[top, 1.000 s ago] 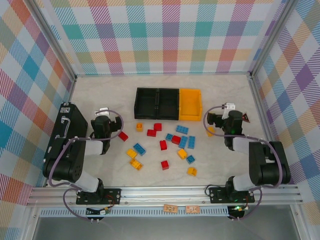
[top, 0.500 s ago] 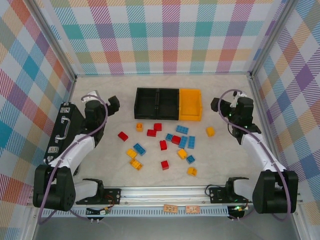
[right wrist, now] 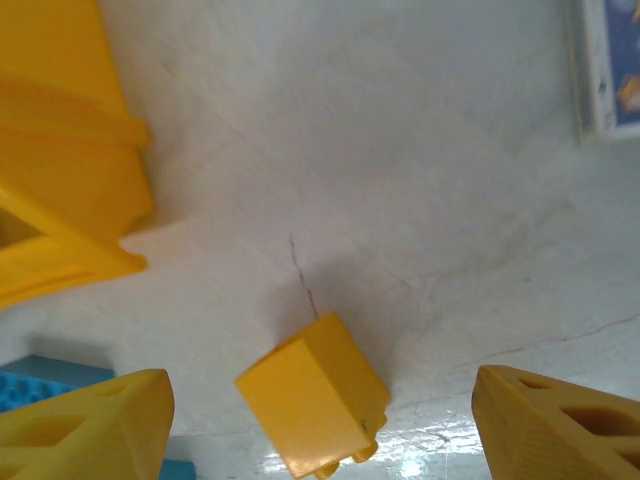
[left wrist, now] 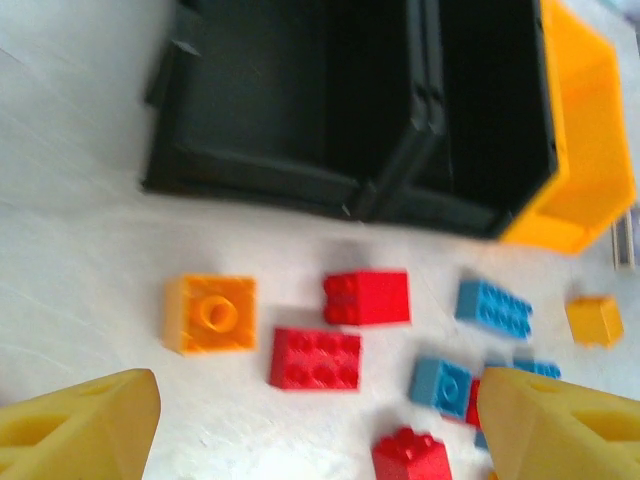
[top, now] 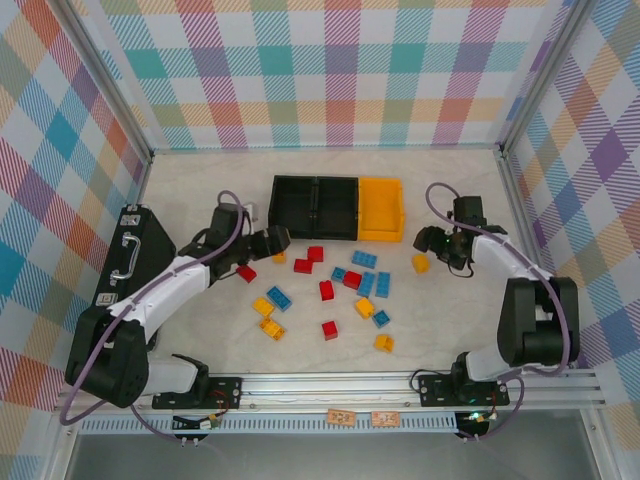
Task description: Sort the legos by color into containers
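The small yellow plastic lego brick (right wrist: pixel 313 405) lies just off the yellow container's near right corner, between the right gripper's (top: pixel 430 243) wide fingers. Light, hard, slippery, I think: pinch its flat sides. Left gripper (top: pixel 272 241) wide, empty.

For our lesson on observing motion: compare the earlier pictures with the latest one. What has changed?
The left end effector swung across toward the containers' near left corner; the right end effector came down toward the lone yellow brick. Neither took hold of anything. Legos and containers stayed put.
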